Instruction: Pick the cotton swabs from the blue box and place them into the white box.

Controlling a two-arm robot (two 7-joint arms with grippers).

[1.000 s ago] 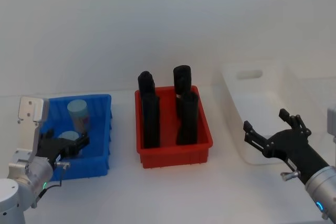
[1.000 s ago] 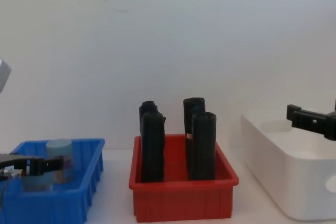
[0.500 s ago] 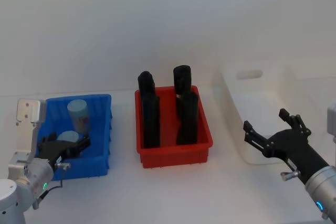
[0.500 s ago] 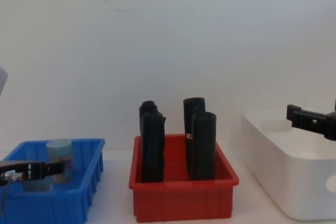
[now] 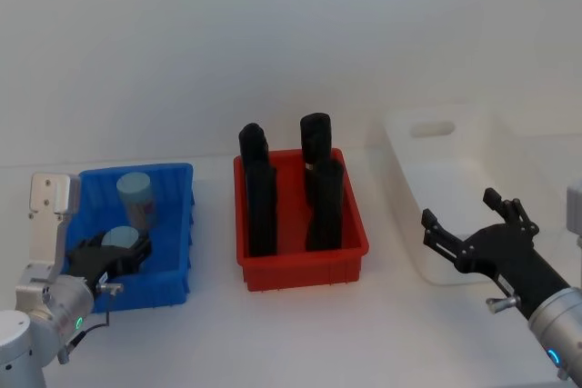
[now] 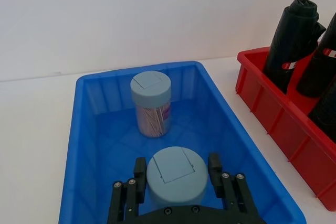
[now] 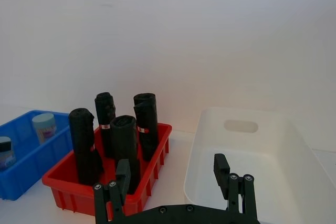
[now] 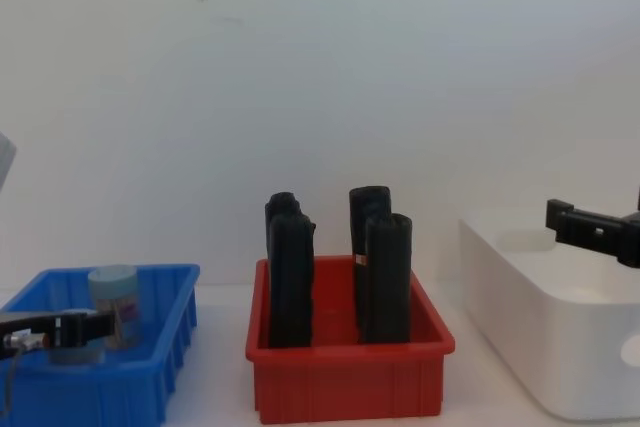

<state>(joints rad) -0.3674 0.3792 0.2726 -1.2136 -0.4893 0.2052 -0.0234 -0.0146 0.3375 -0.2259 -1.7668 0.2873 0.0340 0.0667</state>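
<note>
The left pincer (image 6: pixel 177 165) has sunk a little lower into the blue box (image 6: pixel 84 145) since a second ago, so its tips now sit below the rim, level with the lid of the nearer jar of cotton swabs (image 5: pixel 121 237). Nothing else has shifted.

Its fingers (image 6: pixel 140 169) are spread and stand one on each side of that jar, just beside the lid and, as far as the wrist view shows, not yet pressing on it. The jar stands upright, long axis vertical, squarely between the two fingers (so closing is what the next move calls for, I judge, not more reaching). The second jar (image 6: pixel 150 103) stands upright too, straight ahead of the pincer's tips and apart from them, toward the box's far wall.

The right pincer (image 5: pixel 459 211) hangs spread and empty, with the white box (image 8: pixel 560 347) just ahead of it. From the left pincer that box is well apart, off to its right beyond the red bin (image 5: pixel 305 265) of tall black objects (image 5: pixel 318 193). The left arm is plainly the nearer one to both jars.
</note>
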